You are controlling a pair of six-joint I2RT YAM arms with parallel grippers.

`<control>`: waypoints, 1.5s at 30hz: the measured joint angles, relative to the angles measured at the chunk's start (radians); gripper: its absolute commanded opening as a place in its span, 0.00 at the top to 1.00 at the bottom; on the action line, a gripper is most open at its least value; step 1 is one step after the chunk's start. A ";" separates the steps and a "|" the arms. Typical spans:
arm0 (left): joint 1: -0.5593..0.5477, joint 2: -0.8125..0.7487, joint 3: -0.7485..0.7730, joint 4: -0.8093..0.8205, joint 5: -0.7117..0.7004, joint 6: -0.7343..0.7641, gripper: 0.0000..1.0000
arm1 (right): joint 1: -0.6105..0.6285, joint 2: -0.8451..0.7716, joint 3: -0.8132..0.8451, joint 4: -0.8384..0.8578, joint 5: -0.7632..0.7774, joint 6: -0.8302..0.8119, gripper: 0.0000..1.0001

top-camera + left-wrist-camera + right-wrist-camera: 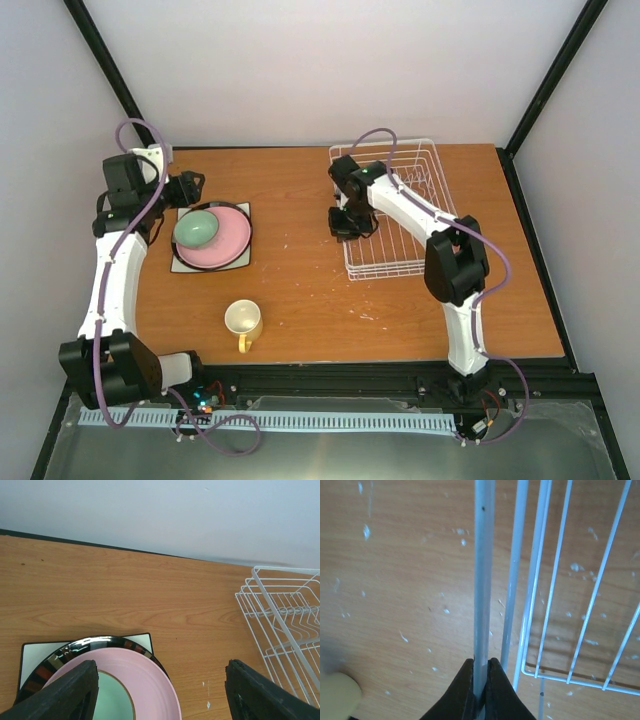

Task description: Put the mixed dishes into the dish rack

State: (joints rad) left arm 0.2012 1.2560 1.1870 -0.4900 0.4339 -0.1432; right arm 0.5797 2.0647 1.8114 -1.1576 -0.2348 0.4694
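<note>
A mint-green bowl [197, 229] sits on a pink plate [230, 243], which lies on a dark-rimmed plate [246, 218] and a white square plate [181, 265] at the table's left. My left gripper [190, 188] is open at the stack's far edge. In the left wrist view it [161, 680] spans the pink plate [150, 675], with the bowl [112, 700] below. The yellow mug [243, 320] stands upright near the front. My right gripper [350, 225] is shut on the left rim wire [483, 570] of the white dish rack [400, 210]. No green plate shows.
The rack [285, 625] holds nothing and stands at the back right near the wall. Black frame posts rise at both back corners. A pale yellow blur [337, 695] shows at the lower left of the right wrist view. White flecks dot the wooden table [300, 190].
</note>
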 measured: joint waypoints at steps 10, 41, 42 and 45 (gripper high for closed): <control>0.000 -0.045 -0.023 -0.001 -0.032 0.008 0.30 | 0.004 0.191 0.299 -0.051 0.017 0.111 0.97; 0.018 -0.054 -0.079 -0.050 -0.129 0.045 0.27 | 0.039 0.097 0.248 -0.062 0.082 0.105 0.33; 0.024 -0.042 -0.077 -0.054 -0.125 0.041 0.27 | 0.036 0.089 0.248 -0.064 0.082 0.102 0.33; 0.032 0.011 -0.053 -0.079 -0.116 0.037 0.28 | 0.029 0.073 0.248 -0.076 0.086 0.091 0.34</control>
State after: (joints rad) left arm 0.2329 1.2671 1.1339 -0.5694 0.3176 -0.1066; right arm 0.6086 2.1380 2.0598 -1.2331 -0.1486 0.5602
